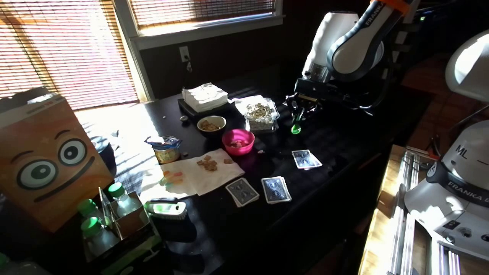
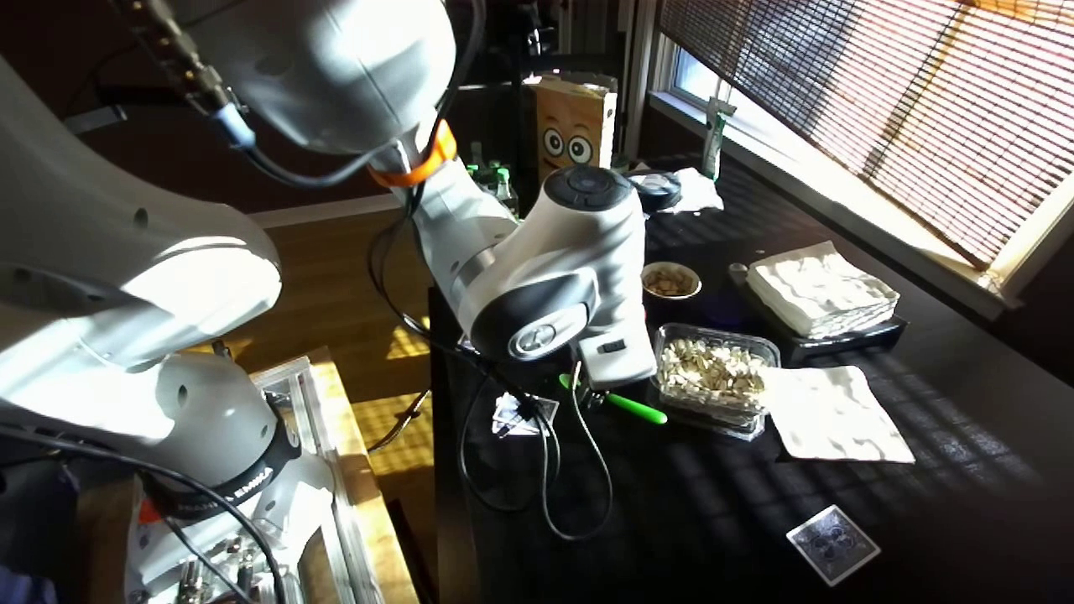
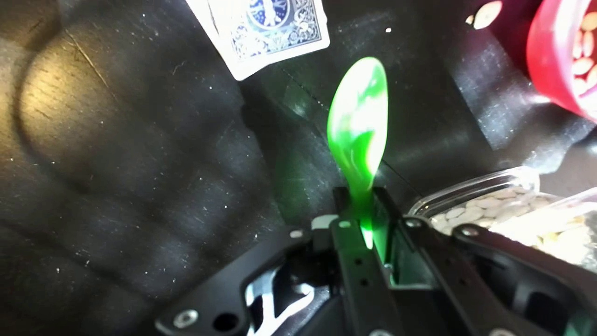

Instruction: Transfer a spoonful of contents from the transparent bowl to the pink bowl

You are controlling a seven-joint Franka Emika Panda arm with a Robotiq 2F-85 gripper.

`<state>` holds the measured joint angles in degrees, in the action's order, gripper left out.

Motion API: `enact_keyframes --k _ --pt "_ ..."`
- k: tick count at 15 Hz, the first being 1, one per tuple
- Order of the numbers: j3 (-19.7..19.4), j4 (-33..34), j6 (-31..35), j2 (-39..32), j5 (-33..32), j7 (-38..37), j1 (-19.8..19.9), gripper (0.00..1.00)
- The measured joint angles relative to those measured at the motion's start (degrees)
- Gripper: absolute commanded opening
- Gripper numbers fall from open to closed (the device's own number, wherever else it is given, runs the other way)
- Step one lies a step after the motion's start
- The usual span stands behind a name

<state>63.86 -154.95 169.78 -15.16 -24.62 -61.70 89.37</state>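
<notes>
One green spoon [image 3: 359, 142] clamped in the pincer [image 3: 361, 198], long axis aimed past the clear tub [image 3: 475, 185] off right in wrist view

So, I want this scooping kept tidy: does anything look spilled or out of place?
Yes: in the wrist view, a loose pale oval seed lies on the black tabletop beside the round bright-pink bowl. It was probably spilled, since similar seeds sit inside that bowl and the clear plastic container.

Sunlit window blinds [image 1: 68, 53], dark wall [image 1: 237, 57], wooden floor [image 2: 327, 294], black table [image 2: 713, 520]
</notes>
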Motion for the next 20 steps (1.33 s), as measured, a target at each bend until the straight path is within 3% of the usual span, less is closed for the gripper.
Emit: enact_keyframes --k 6,10,14,20 --pt "-7.76 0.12 2.43 -3.05 -0.03 -1.87 -7.99 0.04" --pt "-18.29 0.42 6.04 -3.34 16.13 7.96 -22.37 0.04" --pt "-25.26 1.59 7.85 -4.28 16.61 7.55 -31.21 0.04" --pt "-32.36 3.74 9.35 -7.01 16.61 7.55 -39.06 0.04"
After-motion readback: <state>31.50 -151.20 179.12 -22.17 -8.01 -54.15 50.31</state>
